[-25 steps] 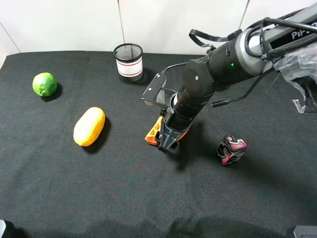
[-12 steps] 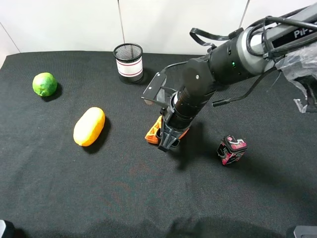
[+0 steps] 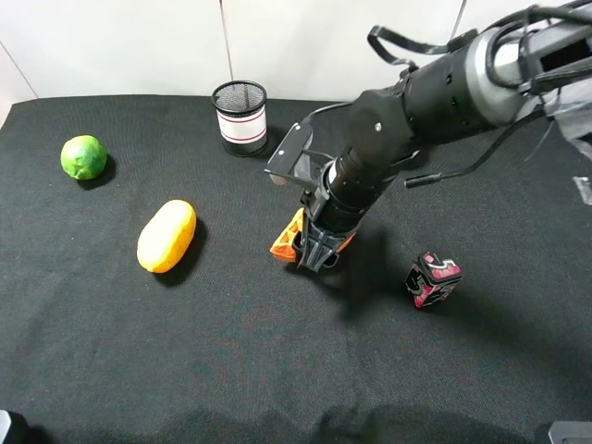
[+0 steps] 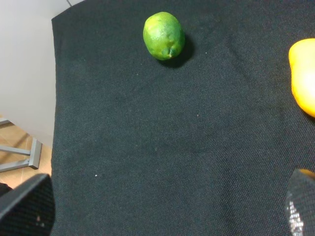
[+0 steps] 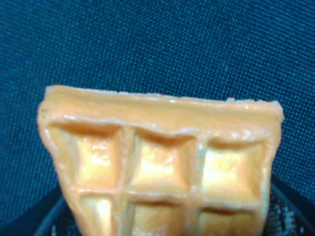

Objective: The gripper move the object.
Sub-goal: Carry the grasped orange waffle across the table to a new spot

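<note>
The right gripper [image 3: 316, 255] is clamped on the toy waffle slice [image 3: 289, 239], which sits between its jaws with its wide edge poking out past the fingertips (the right wrist view is nearly half waffle). Compared with a second ago, gripper and slice sit slightly higher in the overhead view, and the forearm has swung upward too. The left gripper [image 4: 162, 216] has its jaws spread wide, with the lime [image 4: 164, 36] well ahead of them.
</note>
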